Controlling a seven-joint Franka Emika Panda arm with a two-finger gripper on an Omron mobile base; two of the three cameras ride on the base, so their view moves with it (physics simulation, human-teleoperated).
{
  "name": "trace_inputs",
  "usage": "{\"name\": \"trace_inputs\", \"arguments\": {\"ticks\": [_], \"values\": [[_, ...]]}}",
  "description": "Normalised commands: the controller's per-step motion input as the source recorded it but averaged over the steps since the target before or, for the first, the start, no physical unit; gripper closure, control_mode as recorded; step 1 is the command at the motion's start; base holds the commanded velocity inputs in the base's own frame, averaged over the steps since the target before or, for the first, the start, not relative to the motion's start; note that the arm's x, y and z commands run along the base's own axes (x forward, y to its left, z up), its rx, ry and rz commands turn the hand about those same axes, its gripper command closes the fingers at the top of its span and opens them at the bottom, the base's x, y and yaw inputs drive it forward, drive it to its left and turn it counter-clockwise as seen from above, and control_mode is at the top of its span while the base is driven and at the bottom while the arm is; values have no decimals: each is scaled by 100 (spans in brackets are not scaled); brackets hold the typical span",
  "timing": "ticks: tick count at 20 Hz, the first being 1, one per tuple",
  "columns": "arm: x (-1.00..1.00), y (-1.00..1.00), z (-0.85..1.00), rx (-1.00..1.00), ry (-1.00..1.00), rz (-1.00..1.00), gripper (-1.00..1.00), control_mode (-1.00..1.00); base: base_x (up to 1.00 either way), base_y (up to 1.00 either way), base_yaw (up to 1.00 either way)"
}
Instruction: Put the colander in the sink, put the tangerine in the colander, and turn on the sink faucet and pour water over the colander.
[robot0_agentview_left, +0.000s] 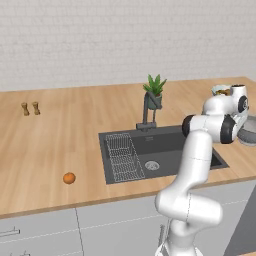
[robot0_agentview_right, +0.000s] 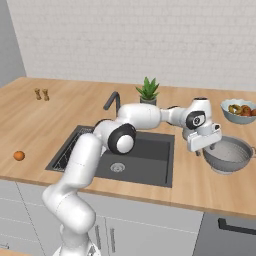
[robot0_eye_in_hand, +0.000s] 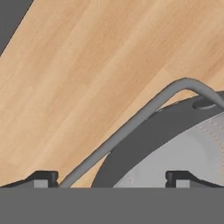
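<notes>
Grey metal rim of the colander (robot0_eye_in_hand: 183, 148) sits right between my fingertips (robot0_eye_in_hand: 41, 178), gripper (robot0_agentview_right: 207, 145) wide open w/ nothing held, one tip outside the thin handle loop, other over the bowl. From the base cams I see the colander on the counter just right of the sink (robot0_agentview_right: 150, 165); tangerine (robot0_agentview_left: 69, 178) far left.

My white arm (robot0_agentview_right: 100, 150) reaches a perforated grey colander (robot0_agentview_right: 227, 156); lower left, a bright orange tangerine (robot0_agentview_left: 69, 178) on pale wood counter (robot0_agentview_left: 50, 140).
</notes>
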Motion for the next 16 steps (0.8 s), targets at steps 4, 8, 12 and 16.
{"name": "trace_inputs", "arguments": {"ticks": [4, 8, 12, 16], "values": [[-2, 0, -55, 0, 0, 0, 100, -100, 0, 0, 0], [-20, -1, -53, 0, -2, 1, 100, -100, 0, 0, 0], [-22, 0, -54, 0, -1, 0, 100, -100, 0, 0, 0], [-22, 6, -47, 1, -1, 0, 100, -100, 0, 0, 0]]}}
